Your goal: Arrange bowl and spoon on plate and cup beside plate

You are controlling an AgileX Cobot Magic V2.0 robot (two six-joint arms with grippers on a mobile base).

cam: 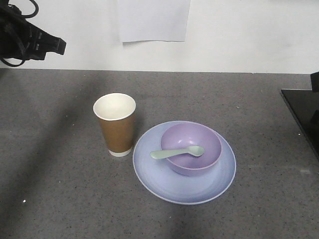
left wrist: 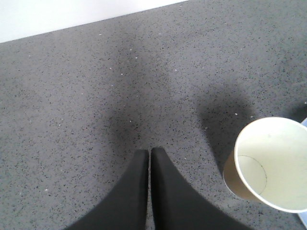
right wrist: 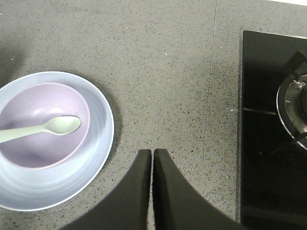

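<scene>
Mint spoon (cam: 177,152) lies crosswise, scoop right in bowl (cam: 192,148); both grippers closed, empty.

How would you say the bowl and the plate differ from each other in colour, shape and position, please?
The bowl is lavender-purple, while the plate is pale blue-lilac. The bowl is deeper and narrower; the plate is shallow and wider. The bowl sits on the plate, while the plate rests on the grey counter. The bowl holds the spoon; the plate carries only the bowl. Both are round, plain and matte.
</scene>
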